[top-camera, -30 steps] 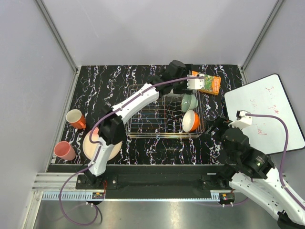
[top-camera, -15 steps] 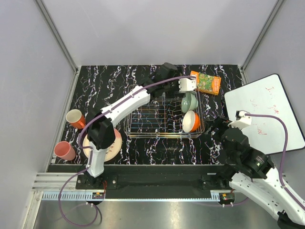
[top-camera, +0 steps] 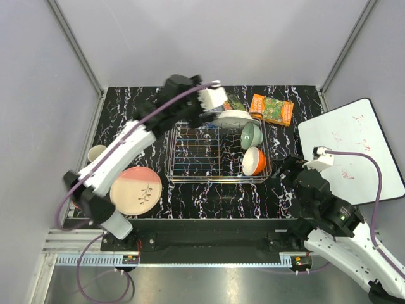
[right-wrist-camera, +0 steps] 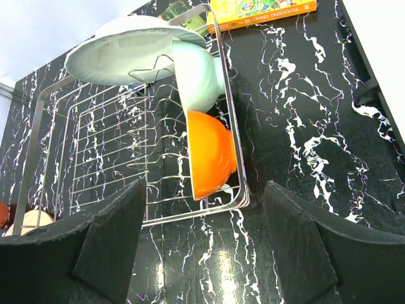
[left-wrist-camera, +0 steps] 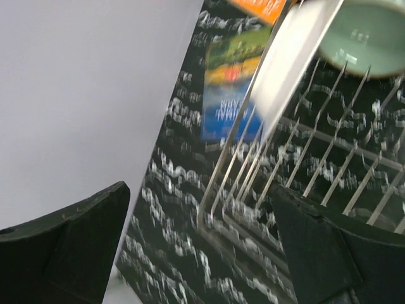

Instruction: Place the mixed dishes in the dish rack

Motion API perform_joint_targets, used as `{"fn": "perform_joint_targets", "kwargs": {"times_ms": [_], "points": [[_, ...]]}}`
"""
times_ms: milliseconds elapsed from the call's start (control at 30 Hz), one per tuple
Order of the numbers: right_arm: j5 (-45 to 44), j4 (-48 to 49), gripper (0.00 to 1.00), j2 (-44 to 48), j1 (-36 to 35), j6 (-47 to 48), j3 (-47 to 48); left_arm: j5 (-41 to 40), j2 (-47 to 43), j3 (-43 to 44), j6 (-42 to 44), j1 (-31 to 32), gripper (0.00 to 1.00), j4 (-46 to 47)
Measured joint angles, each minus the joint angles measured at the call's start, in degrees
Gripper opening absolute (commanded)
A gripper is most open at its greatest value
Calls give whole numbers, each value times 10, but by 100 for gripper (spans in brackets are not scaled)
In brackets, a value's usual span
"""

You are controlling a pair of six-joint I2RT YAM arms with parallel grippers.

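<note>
Left gripper (left-wrist-camera: 199, 196) is hovering above the far left corner of the dish rack (top-camera: 190, 166), its two dark fingers standing well apart with nothing between them. Right gripper (right-wrist-camera: 204, 190) is hanging over the table near the rack's near right corner, its fingers also spread wide and holding nothing.

The rack is sitting in the middle of the black marbled table (top-camera: 133, 107), a low silver wire grid with its long axis running left to right in the top view. A white plate (top-camera: 235, 118) is leaning across the rack's far end, tilted rather than flat, with its width running along the far rail. A pale green bowl (top-camera: 251, 135) is standing on its edge just beside it on the right side. An orange-outside cream bowl (top-camera: 253, 161) is standing on edge nearer the arms, its opening facing left into the rack.

A pink-and-cream plate (top-camera: 136, 190) with a leaf sprig is lying flat on the table left of the rack, pink half farther away.

An orange packet (top-camera: 272, 109) and a blue packet (left-wrist-camera: 231, 95) are lying beyond the rack, and a white board (top-camera: 351, 149) is lying to its right.
</note>
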State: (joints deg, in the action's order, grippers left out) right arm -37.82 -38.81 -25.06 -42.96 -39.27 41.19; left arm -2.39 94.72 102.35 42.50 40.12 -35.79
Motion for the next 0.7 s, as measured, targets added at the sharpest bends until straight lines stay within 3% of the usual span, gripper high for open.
{"fn": "perform_joint_targets", "kwargs": {"times_ms": [133,333,533,700], "points": [[2,0,82,0,0,0,0,11,-163,-121,-37,-70,99,-46],[29,1,82,-9,0,4,0,108,-326,-288,-73,-265,99,-152],[109,16,80,-91,0,20,13,183,-336,-418,-85,-405,99,-221],[164,28,81,-135,-16,31,25,217,-335,-456,-62,-519,99,-231]]}}
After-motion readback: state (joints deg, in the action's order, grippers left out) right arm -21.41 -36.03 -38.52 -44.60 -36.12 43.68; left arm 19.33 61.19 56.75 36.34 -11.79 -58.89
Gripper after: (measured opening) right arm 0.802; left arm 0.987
